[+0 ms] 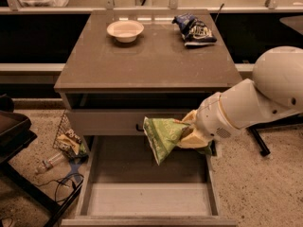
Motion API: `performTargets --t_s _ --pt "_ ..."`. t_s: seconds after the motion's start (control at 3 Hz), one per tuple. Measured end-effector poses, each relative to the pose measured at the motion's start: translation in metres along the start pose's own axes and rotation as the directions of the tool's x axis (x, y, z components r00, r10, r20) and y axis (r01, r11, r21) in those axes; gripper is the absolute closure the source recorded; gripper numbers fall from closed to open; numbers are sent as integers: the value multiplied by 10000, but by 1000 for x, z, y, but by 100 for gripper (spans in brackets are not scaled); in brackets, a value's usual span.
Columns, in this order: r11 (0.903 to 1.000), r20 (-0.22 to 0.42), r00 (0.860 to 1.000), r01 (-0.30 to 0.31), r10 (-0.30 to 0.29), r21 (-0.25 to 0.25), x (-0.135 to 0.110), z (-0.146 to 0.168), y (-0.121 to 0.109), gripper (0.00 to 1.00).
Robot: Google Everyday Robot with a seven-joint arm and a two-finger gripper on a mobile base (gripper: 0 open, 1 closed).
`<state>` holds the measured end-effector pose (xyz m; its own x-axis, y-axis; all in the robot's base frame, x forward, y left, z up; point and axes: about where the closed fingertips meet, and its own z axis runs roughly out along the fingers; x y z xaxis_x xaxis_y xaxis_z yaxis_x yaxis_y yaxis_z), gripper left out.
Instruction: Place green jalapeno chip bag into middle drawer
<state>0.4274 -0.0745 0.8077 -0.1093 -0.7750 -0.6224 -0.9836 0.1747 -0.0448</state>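
The gripper (pixel 188 132) hangs at the right side of the cabinet, just in front of the closed drawer front (pixel 102 122) and above the far right part of the open drawer (pixel 142 200). Its yellowish fingers (pixel 194 138) are pinched on the right end of the green chip bag (pixel 162 135). The bag juts out to the left and droops at its lower corner. It is in the air over the drawer's floor and does not touch it. The white arm (pixel 251 105) reaches in from the right.

There is one green chip bag. One drawer is pulled out toward the near side, wide and shallow with a plain floor. One closed drawer front sits above it.

On the worktop (pixel 147 60) lie one white bowl (pixel 125 30) at the far left and one dark blue chip bag (pixel 194 30) at the far right, well apart.
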Motion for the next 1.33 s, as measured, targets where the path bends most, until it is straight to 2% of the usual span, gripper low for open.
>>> performTargets --t_s 0.33,0.67,1.0,1.33 --pt "9990 136 9992 -361 364 -256 8 38 -9 100" --pt "9869 387 9906 -1270 1314 -994 48 146 -20 100" --pt "9742 502 9809 -1796 1879 -1367 76 206 -22 100" --pt "9552 489 9644 -2495 2600 -1591 112 248 -17 100"
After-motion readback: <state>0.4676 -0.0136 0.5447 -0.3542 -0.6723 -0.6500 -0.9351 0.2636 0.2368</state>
